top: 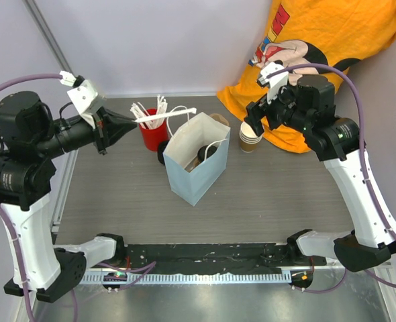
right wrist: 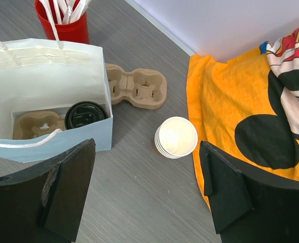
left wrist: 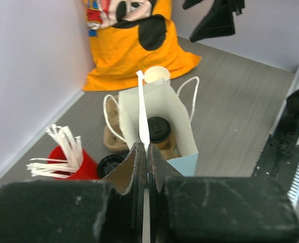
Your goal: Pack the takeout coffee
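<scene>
The takeout coffee (right wrist: 86, 114), a cup under a black lid, sits in a brown pulp tray (right wrist: 34, 124) inside the open light-blue paper bag (right wrist: 53, 147). It also shows in the top view, the takeout coffee (top: 208, 151) within the bag (top: 191, 178), and in the left wrist view, the takeout coffee (left wrist: 158, 129). My left gripper (top: 134, 121) is left of the bag, shut on a white stick (top: 168, 115) whose far end reaches over the bag's rim. From the left wrist, that stick (left wrist: 142, 109) runs out of the closed left gripper (left wrist: 147, 149). My right gripper (right wrist: 147, 147) stands open, empty, above the table.
A stack of paper cups (right wrist: 176, 136) stands right of the bag, below my right gripper (top: 258, 121). A red cup of white sticks (top: 153, 134) and a loose black lid (left wrist: 109, 164) sit left of the bag. A second pulp tray (right wrist: 137, 88) lies behind the bag. Orange shirt (top: 319, 40) at back right.
</scene>
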Tool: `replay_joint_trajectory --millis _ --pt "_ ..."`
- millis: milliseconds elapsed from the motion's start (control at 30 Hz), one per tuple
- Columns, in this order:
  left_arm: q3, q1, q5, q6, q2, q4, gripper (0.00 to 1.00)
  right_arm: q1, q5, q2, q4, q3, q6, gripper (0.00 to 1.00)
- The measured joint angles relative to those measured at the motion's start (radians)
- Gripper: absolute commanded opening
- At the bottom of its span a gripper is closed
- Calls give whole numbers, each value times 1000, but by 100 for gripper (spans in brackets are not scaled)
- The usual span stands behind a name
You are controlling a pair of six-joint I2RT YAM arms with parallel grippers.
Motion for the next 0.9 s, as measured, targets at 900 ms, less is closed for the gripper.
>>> replay_joint_trajectory --millis 900 --pt "58 -570 -608 127 287 -207 0 -50 25 -10 6 14 8 88"
